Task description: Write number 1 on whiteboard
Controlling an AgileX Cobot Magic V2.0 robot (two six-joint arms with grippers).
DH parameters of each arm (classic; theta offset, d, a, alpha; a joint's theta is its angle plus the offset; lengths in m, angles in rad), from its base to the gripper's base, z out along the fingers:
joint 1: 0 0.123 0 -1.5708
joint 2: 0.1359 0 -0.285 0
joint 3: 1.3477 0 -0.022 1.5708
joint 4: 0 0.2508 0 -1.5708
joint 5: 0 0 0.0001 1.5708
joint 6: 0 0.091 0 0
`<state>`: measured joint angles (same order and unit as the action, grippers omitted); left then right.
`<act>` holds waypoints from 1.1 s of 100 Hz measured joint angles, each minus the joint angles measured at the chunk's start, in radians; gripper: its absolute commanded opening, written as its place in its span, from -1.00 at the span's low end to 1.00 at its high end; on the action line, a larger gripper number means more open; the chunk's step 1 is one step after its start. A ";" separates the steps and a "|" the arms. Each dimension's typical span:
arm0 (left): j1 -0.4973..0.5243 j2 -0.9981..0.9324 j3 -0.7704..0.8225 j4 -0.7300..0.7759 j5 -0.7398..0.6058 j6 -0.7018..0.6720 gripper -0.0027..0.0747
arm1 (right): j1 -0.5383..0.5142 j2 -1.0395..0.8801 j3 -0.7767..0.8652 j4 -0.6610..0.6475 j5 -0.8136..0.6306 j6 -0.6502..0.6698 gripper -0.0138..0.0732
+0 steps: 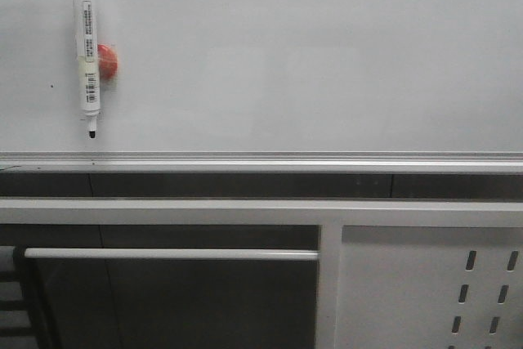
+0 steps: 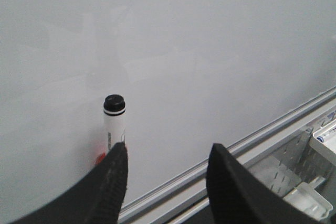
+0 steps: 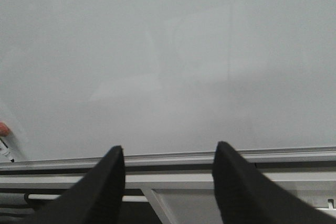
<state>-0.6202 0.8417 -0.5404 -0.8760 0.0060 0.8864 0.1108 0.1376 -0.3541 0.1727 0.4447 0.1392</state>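
Note:
The whiteboard [image 1: 310,46] fills the upper front view, with a silver edge rail [image 1: 261,158] along its bottom. No drawn number 1 shows on it. A white marker pen [image 1: 87,46] with a black tip hangs upright at its upper left on an orange-red holder [image 1: 108,61]. In the left wrist view my left gripper [image 2: 167,153] is open and empty; its one finger [image 2: 113,182] overlaps the lower part of the marker [image 2: 114,124], the other stands well apart. My right gripper [image 3: 170,153] is open and empty, facing the blank whiteboard [image 3: 168,51] above the rail.
Below the rail runs a white frame bar [image 1: 261,212] with a horizontal rod [image 1: 172,254] and a white perforated panel [image 1: 433,292] at lower right. In the left wrist view a plastic tray [image 2: 304,182] sits beyond the rail.

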 measured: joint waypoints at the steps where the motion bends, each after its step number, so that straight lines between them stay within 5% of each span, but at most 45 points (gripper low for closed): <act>1: -0.008 0.006 0.000 -0.002 -0.006 0.000 -0.09 | 0.000 0.000 0.000 0.000 0.000 0.000 0.12; 18: -0.055 0.084 0.023 -0.046 -0.189 0.000 -0.08 | 0.000 0.000 0.000 -0.002 0.004 0.000 0.11; 64: -0.062 0.285 0.024 -0.124 -0.247 0.000 -0.08 | 0.000 0.000 0.000 -0.002 0.010 0.000 0.11; 110: -0.072 0.290 0.024 -0.128 -0.262 0.000 -0.08 | 0.000 0.000 0.000 -0.002 0.010 0.000 0.11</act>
<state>-0.6922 1.1319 -0.5161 -1.0037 -0.2563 0.8864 0.1108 0.1376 -0.3541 0.1709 0.4548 0.1392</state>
